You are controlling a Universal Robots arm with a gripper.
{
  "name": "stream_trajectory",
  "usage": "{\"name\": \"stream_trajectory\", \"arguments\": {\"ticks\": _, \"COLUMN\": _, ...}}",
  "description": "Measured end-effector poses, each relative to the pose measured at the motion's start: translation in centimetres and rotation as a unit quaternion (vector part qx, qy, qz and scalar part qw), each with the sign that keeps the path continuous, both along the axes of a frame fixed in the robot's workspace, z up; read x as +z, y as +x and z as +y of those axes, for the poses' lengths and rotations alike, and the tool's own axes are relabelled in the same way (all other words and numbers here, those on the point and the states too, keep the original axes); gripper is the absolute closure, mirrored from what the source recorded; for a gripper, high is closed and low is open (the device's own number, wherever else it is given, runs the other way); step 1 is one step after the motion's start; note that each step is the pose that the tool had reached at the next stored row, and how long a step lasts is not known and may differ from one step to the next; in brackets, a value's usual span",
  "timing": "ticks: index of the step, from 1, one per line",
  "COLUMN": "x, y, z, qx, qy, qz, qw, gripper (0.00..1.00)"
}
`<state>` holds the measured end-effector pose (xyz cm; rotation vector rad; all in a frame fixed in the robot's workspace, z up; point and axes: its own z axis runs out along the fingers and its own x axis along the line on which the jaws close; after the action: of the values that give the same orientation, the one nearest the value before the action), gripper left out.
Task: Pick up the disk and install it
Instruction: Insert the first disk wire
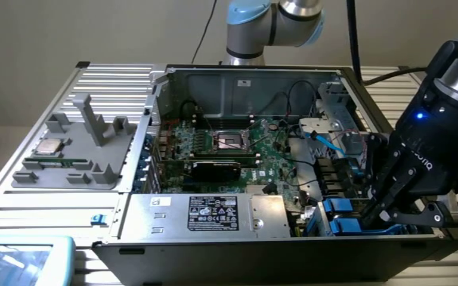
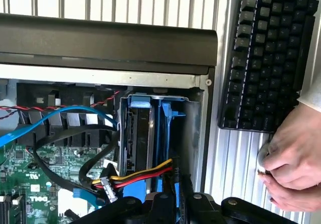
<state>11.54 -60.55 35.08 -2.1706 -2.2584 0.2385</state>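
"DELL" in white on the green motherboard (image 2: 55, 158). On the grey metal box (image 1: 269, 217) at the near edge of the computer case, a black label (image 1: 215, 213) packed with fine print and marks, none legible. White lettering along the gripper (image 1: 400, 219) body, ending in "OTIQ".

The blue-railed disk (image 2: 142, 138) sits edgewise in the drive bay (image 2: 193, 133).
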Motion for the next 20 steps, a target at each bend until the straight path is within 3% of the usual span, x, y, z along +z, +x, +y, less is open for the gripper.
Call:
{"name": "stream_trajectory", "arguments": {"ticks": 3, "x": 0.0, "y": 0.01, "z": 0.05, "qx": 0.0, "qy": -0.0009, "qz": 0.0002, "qw": 1.0, "gripper": 0.84}}
{"name": "stream_trajectory", "arguments": {"ticks": 7, "x": -0.02, "y": 0.09, "z": 0.18, "qx": -0.001, "qy": -0.0068, "qz": 0.0011, "qw": 1.0, "gripper": 0.84}}
{"name": "stream_trajectory", "arguments": {"ticks": 10, "x": -0.05, "y": 0.2, "z": 0.22, "qx": -0.002, "qy": -0.0119, "qz": 0.0038, "qw": 0.9999, "gripper": 0.84}}
{"name": "stream_trajectory", "arguments": {"ticks": 20, "x": -0.2, "y": 0.76, "z": 0.78, "qx": -0.005, "qy": -0.0125, "qz": 0.0169, "qw": 0.9998, "gripper": 0.84}}
